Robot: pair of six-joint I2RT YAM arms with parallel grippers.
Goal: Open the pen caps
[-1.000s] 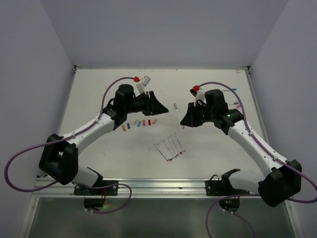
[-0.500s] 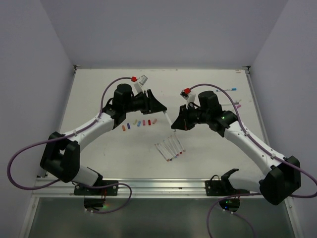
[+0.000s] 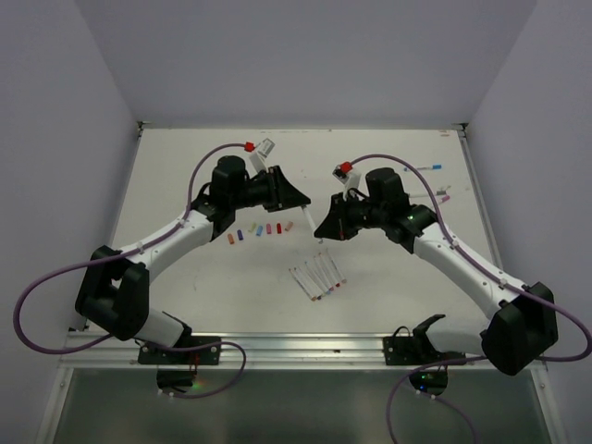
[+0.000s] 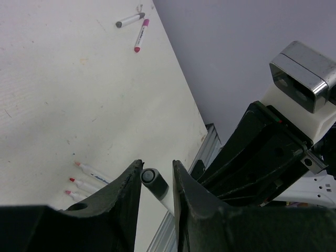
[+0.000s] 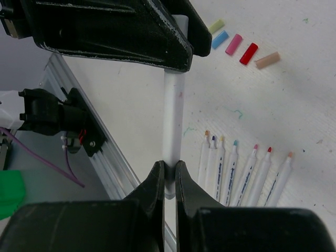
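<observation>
**Risk of a slipped or skewed cap pull**

The flat white worktop [image 3: 185,185] lies below the hand-off, so anything dropped lands on it and may roll. The two black arms meet above its middle.

The right tool [image 5: 168,167] is clamped tight on the barrel of a slim white plastic pen [image 5: 173,115], near one end. A long stretch of the pen reaches unsupported toward the left tool [image 4: 156,167]. That tool's fingers stand partly closed on either side of the pen's far end, where a small round grey-topped cap [image 4: 149,176] sits between them. I cannot tell whether the pads bite it, since a sliver of gap shows on one side.

The chief hazard, as I judge it, is a pull made before that hold is firm. The fingers would slide off the smooth cap and leave it on. A pull off the pen's axis could twist the barrel in the right tool's narrow pinch, and the pen might drop. If the fingers close beyond the cap onto the barrel, both tools hold one piece and nothing separates.

A freed cap is tiny and could spring out. It might land among the row of uncapped white pens with coloured tips [image 3: 319,276] or the line of short coloured plastic caps [image 3: 259,229] lying loose near them, scattering both.
</observation>
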